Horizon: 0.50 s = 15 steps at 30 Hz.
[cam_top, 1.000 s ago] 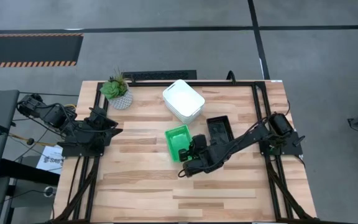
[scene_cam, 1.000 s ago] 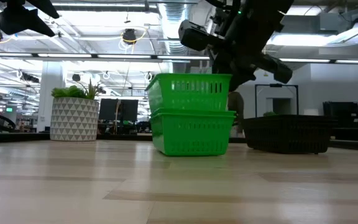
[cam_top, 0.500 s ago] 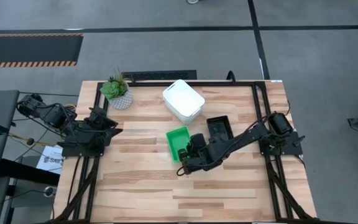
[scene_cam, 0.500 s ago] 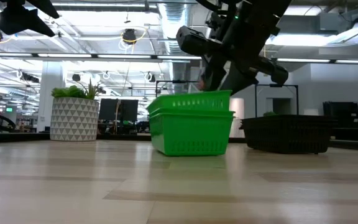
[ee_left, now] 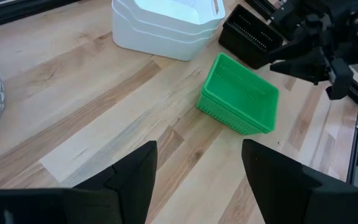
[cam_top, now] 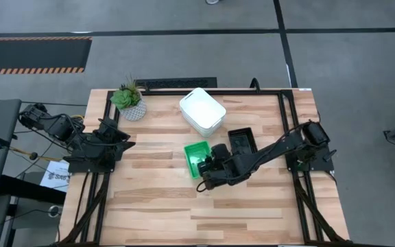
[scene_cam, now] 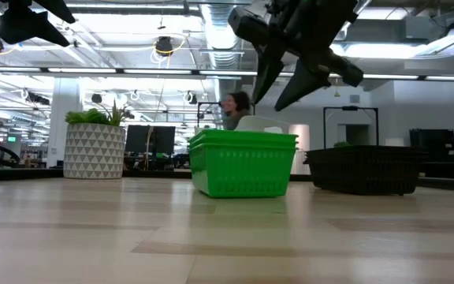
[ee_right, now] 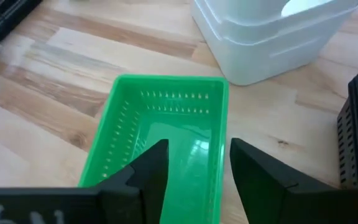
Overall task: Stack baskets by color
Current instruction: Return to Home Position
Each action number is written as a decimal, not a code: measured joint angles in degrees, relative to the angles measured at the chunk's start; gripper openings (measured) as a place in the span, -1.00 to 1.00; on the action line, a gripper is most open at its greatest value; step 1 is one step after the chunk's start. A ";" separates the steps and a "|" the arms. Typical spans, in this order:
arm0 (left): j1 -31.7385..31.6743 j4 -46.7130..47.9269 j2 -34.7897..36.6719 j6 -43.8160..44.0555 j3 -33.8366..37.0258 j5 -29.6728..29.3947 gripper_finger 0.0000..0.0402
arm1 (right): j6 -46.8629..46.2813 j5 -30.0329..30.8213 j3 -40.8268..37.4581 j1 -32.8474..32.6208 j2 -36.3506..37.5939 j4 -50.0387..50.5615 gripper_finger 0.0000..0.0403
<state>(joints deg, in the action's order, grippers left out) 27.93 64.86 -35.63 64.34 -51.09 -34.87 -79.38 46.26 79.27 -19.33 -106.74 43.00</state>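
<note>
R gripper (ee_right: 194,169) spread over green stack (cam_top: 196,154); L gripper (ee_left: 194,180) spread, parked left. If I retract low, a finger clips the rim.

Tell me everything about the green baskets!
The green baskets are bright plastic, rectangular with rounded corners, with rows of small slots in their sides. They sit nested in one upright, empty stack on the table, near its middle, close to the black stack and the white stack. The right gripper hangs open just above, not touching them.

Top green basket (scene_cam: 243,140) has nested fully down; right gripper (scene_cam: 276,88) has released it and lifted toward 12 o'clock.
</note>
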 joint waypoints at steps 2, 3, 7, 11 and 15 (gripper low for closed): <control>0.01 0.00 0.00 0.00 0.00 0.00 0.12 | 0.60 0.16 0.06 0.16 0.08 -0.17 -0.05; 0.01 0.00 -0.01 0.00 0.00 0.00 0.12 | 1.24 0.13 0.04 0.30 0.00 -0.32 -0.06; -0.01 -0.06 -0.01 -0.93 0.00 -0.39 0.12 | 3.18 5.08 0.01 -0.41 0.08 -5.67 -0.07; 0.00 -2.14 0.03 -2.82 0.00 -0.47 0.12 | 12.46 8.51 0.10 -1.80 5.47 -10.58 -0.04; 0.01 -8.33 0.06 -7.07 0.00 -4.22 0.12 | 30.30 9.61 0.00 -2.94 13.46 -15.05 -0.03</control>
<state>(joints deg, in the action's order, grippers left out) 27.94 56.53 -35.57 57.27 -51.09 -39.09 -49.08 55.87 79.28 -22.27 -93.27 27.95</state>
